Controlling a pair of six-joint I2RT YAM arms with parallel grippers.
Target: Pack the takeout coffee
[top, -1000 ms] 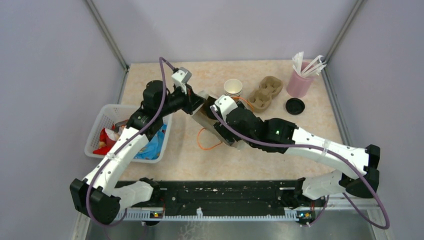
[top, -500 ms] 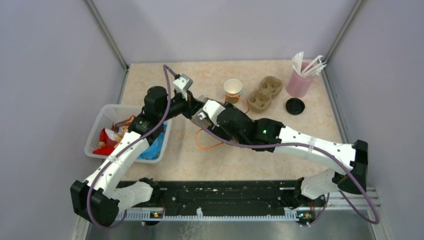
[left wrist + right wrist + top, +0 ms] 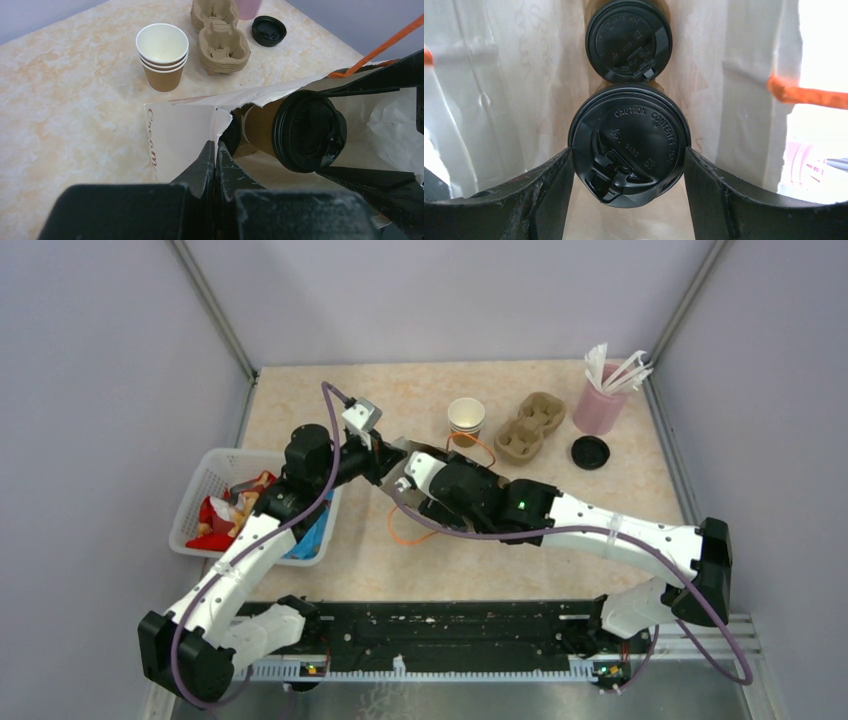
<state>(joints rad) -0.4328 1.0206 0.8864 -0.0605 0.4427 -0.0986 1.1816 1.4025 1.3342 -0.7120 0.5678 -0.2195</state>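
Left pincer [image 3: 215, 156]: jaws closed flat on the torn top edge of the paper bag [image 3: 179, 131], holding its mouth open over the tabletop [image 3: 75, 100]. Right pincer [image 3: 628, 151]: reaching into the bag mouth, with one finger against each side of the nearer lidded cup [image 3: 629, 131], which it grips by the lid rim. This cup's black lid faces out of the bag, and its brown wall shows behind the lid in the left wrist view. The farther lidded cup [image 3: 629, 40] sits deeper in the bag, directly beyond the gripped cup, with the two lids apart. Whether either cup rests on the bag's bottom cannot be told. The bag's orange handle [image 3: 809, 95] shows at the right of the opening. Outside the bag, on the far side of the tabletop, stand a stack of empty paper cups [image 3: 162, 54], just beside it a pulp cup carrier [image 3: 220, 42], then a loose black lid [image 3: 269, 31] and a pink cup of white sticks [image 3: 598, 405]. A white basket [image 3: 205, 475] of coloured packets sits at the left edge, beside the left arm.
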